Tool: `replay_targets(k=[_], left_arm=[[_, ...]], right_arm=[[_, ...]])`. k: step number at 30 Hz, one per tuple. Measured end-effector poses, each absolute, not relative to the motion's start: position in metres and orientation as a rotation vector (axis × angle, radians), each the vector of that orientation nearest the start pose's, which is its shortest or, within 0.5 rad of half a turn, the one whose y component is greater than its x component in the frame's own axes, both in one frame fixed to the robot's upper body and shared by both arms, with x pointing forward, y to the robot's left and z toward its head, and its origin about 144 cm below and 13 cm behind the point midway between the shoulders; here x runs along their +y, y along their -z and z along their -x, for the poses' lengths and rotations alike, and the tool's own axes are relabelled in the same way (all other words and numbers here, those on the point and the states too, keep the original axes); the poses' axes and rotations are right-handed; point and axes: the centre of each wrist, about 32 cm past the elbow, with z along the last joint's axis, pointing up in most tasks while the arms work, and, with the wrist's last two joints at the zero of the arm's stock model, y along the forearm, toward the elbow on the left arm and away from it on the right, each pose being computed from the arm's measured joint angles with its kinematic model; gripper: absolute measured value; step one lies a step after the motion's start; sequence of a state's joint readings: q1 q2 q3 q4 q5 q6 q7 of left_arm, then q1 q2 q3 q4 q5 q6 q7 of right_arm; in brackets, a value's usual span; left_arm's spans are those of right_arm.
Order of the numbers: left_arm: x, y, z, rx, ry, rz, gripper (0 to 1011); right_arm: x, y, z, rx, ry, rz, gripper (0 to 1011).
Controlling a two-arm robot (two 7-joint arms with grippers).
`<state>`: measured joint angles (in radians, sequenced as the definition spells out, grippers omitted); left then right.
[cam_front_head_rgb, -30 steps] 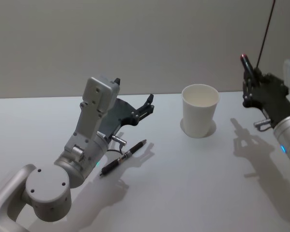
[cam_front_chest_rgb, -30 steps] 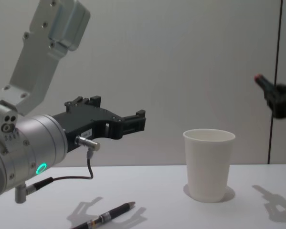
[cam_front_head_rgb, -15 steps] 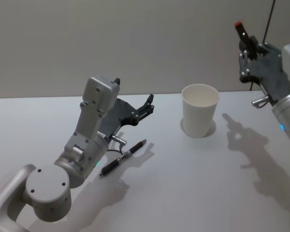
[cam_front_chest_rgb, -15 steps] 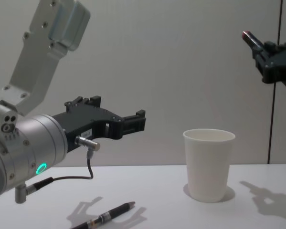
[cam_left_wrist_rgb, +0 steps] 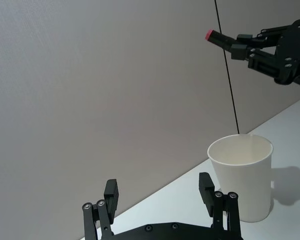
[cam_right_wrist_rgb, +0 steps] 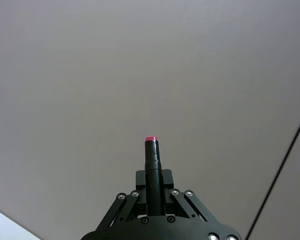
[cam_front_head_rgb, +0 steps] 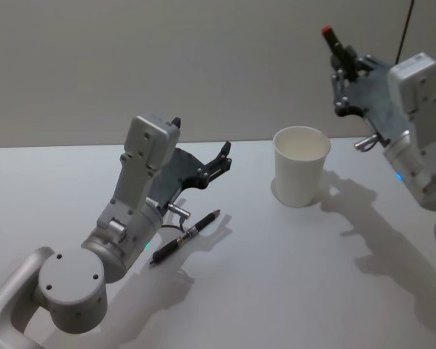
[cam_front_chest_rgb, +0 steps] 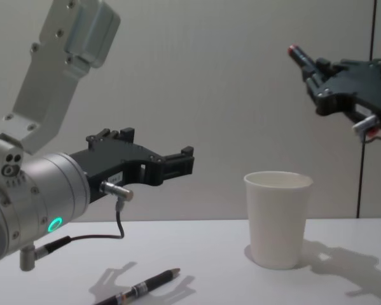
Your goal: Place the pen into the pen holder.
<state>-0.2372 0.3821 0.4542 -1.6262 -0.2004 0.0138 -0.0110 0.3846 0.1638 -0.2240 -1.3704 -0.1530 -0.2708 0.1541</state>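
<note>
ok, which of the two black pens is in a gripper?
The black pen with the red end, held in the right gripper raised beside the white paper cup. The other black pen lies on the table under the left gripper.

Colours: pen holder plain white; held pen black, red end; lying pen black, pale band, brownish tip; right gripper, left gripper black; table white; wall grey-beige.
</note>
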Motion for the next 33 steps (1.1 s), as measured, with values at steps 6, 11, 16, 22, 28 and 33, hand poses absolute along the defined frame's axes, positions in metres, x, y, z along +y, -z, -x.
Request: replay_targets(k=[6,11,16,22,28,33], left_arm=[[0.198,-1.204,-0.492,-0.268,-1.124,-0.061,1001],[0.198,-1.204,-0.492,-0.268,-1.124,-0.061,1001],[0.198,-1.204,-0.492,-0.268,-1.124,-0.061,1001],[0.198,-1.204,-0.492,-0.268,-1.124,-0.061,1001],[0.198,-1.204,-0.492,-0.268,-1.124,-0.061,1001],[0.198,-1.204,-0.492,-0.268,-1.124,-0.061,1001]], right_arm=[[-0.207,-1.212,-0.569,-0.601,1.134,-0.024,169],[-0.2,-1.207,-0.578,-0.603,1.102,-0.033,169],[-0.194,-1.203,-0.584,-0.602,1.081,-0.038,169],[-0.188,-1.197,-0.591,-0.599,1.056,-0.046,169],[-0.183,-1.191,-0.595,-0.59,1.039,-0.052,169],[-0.179,-1.185,-0.6,-0.579,1.025,-0.059,169]])
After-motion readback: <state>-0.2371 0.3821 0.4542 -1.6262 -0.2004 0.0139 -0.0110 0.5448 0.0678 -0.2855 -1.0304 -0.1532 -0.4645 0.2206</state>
